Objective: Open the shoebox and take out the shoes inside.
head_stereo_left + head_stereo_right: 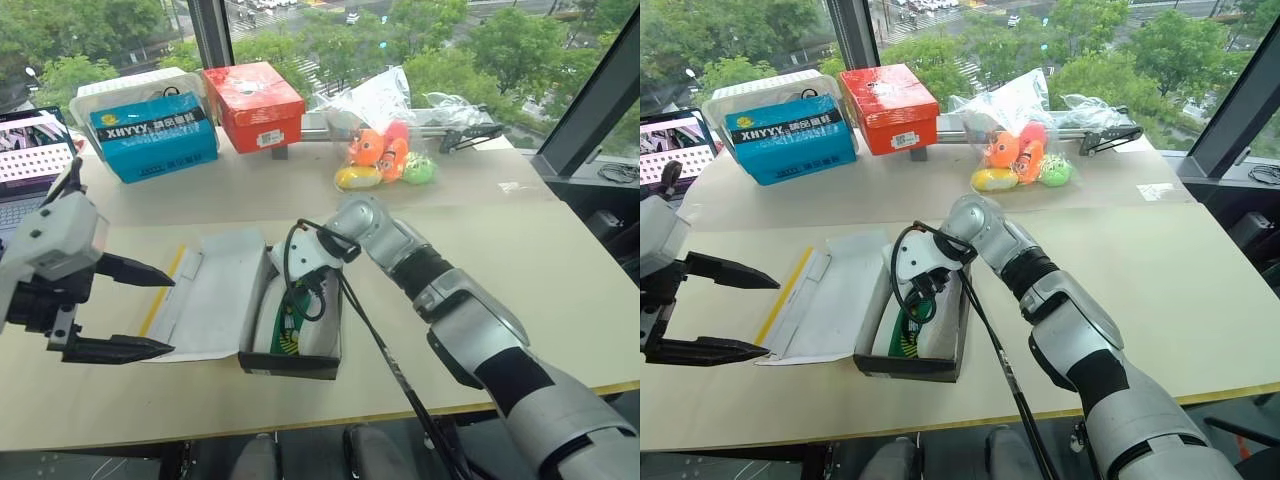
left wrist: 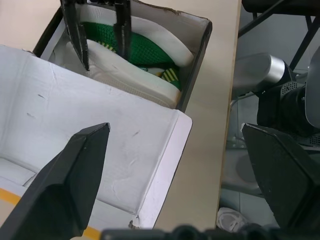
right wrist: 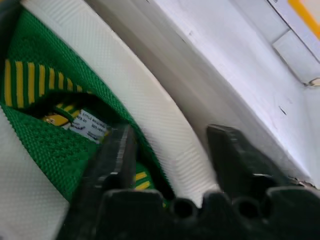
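The shoebox (image 1: 290, 365) stands open near the table's front edge, its white-lined lid (image 1: 215, 290) folded out flat to its left. Inside lie the green knit shoes (image 2: 145, 52) with white soles and yellow stripes. My right gripper (image 1: 300, 300) reaches down into the box. In the right wrist view its fingers (image 3: 117, 155) straddle one shoe's white sole, one inside the green opening and one outside, closing on it. My left gripper (image 1: 168, 313) hovers open above the lid's left part, holding nothing.
At the back of the table stand a blue box (image 1: 153, 135) and a red box (image 1: 253, 105), with plush toys (image 1: 385, 155) and a plastic bag to their right. A laptop (image 1: 30, 150) sits at the far left. A black cable (image 1: 375, 340) trails from my right wrist.
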Motion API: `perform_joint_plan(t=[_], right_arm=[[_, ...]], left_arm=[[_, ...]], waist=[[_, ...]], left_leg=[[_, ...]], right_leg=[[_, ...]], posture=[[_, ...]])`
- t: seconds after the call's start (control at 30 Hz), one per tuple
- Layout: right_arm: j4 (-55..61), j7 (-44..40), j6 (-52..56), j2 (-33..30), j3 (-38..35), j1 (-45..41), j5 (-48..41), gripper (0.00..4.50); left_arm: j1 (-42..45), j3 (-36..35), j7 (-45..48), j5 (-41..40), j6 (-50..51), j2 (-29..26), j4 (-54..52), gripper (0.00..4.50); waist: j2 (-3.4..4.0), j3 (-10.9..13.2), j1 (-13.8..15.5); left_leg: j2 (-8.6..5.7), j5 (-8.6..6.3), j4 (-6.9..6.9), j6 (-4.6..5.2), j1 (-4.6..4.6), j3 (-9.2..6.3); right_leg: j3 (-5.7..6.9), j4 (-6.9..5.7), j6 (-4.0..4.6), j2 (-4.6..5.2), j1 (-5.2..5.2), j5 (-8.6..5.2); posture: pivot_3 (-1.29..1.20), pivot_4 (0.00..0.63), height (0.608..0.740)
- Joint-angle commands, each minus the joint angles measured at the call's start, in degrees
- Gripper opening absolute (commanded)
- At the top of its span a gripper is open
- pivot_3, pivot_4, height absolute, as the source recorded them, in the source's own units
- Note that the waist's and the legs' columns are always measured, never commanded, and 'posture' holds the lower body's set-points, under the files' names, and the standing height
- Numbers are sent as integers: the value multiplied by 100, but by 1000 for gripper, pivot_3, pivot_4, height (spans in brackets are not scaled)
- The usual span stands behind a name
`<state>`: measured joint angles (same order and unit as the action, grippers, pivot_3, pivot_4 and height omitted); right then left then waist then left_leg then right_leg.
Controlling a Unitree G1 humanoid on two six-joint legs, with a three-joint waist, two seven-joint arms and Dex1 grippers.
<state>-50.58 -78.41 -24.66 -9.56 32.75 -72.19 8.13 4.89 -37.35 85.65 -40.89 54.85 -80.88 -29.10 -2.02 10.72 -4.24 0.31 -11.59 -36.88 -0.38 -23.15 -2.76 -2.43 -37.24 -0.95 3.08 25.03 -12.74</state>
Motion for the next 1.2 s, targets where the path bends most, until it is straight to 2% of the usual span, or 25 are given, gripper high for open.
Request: perform_joint_plan(t=[0.03, 0.07, 0.13, 0.33, 0.43, 0.5, 0.6, 0.67, 0.83, 0.97, 1.2], right_arm=[[292, 331, -479, 43, -118, 35, 154, 1091], [538, 474, -651, -10, -148, 84, 195, 759], [1075, 679, -939, -136, -187, 215, 277, 609], [2073, 1557, -1716, -448, -197, 540, 883, 585], [2207, 2168, -2135, -572, -116, 554, 1488, 585], [2238, 2271, -2160, -649, -16, 598, 1709, 585], [2395, 2117, -1785, -696, 93, 857, 1724, 585], [2346, 2313, -1907, -811, 203, 853, 2122, 585], [2247, 2766, -1495, -880, -53, 548, 2361, 585], [2293, 2833, -798, -836, -476, 317, 1953, 585], [2719, 3041, -233, -812, -758, 436, 1881, 585]], left_arm=[[99, -79, -57, -87, -71, -19, 31, 4500], [144, -5, -77, -99, -114, -33, 68, 4500], [227, 129, -107, -120, -200, -56, 131, 4500], [500, 558, -149, -170, -505, -141, 353, 4500], [710, 832, -172, -191, -645, -159, 464, 4500], [856, 1014, -185, -206, -717, -162, 536, 4500], [1030, 1245, -192, -187, -836, -176, 638, 4500], [1126, 1355, -196, -190, -880, -181, 678, 4500], [1273, 1551, -196, -184, -947, -176, 747, 4500], [1368, 1692, -216, -115, -1033, -163, 813, 4500], [1425, 1771, -211, -78, -1105, -160, 863, 4500]], waist=[[0, 0, -2], [1, 0, 7], [1, 1, 20], [0, 0, 27], [0, 0, 21], [0, 0, 17], [-2, -1, 23], [-2, -1, 23], [-2, -1, 24], [-2, -1, 24], [-2, 0, 17]], left_leg=[[1, 0, 0, 0, 1, 0], [3, 0, 0, -1, 1, 0], [6, -1, 0, -1, -1, -2], [5, -1, 0, -5, -7, -2], [5, -1, -1, -6, -3, -1], [5, -1, -1, -6, -3, 0], [5, 0, -1, -6, -3, -1], [4, 0, -1, -6, -4, 0], [2, 0, -4, -6, -2, -1], [2, 0, -11, -6, -2, -1], [3, 0, -9, -6, -8, -1]], right_leg=[[0, 0, 1, -1, 0, 0], [0, -1, 2, -3, 0, 1], [1, -2, 3, -6, 1, 1], [1, -2, 4, -4, 5, 2], [-1, -7, 4, -5, 5, 2], [-1, -8, 4, -5, 5, 2], [-1, -9, 5, -7, 4, 2], [-2, -10, 5, -6, 4, 2], [-2, -18, 5, -5, 4, 1], [-3, -30, 7, -6, 7, 0], [-2, -30, 8, -6, 13, -1]], posture=[[0, 150, 740], [0, 150, 740], [0, 150, 740], [0, 150, 740], [0, 150, 740], [0, 150, 740], [0, 150, 740], [0, 150, 740], [0, 150, 740], [0, 150, 740], [0, 150, 740]])
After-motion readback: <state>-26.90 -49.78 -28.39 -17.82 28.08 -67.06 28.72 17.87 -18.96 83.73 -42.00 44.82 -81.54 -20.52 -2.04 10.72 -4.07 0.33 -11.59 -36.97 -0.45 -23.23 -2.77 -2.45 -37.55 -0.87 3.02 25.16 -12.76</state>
